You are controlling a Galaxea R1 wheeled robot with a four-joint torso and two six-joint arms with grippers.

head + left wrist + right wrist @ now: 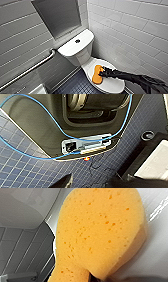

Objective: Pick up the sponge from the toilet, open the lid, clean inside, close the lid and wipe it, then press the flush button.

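The white toilet (75, 47) stands in the corner with its lid (111, 85) down over the bowl. The orange sponge (97, 74) lies flat on the lid. My right gripper (102, 73) comes in from the right and is shut on the sponge at its narrow waist. In the right wrist view the sponge (100, 233) looms large against the glossy white lid (157, 250). The small dark flush button (77, 40) sits in the middle of the tank top. My left gripper hangs low beside my own base, over the dark blue tiled floor (20, 169).
White tiled walls close in behind and to the right of the toilet. A metal grab bar (30, 70) runs along the left wall, with a grey panel (60, 15) above the tank. Dark blue tile floor (75, 86) lies left of the bowl. A blue cable (50, 117) loops over my base.
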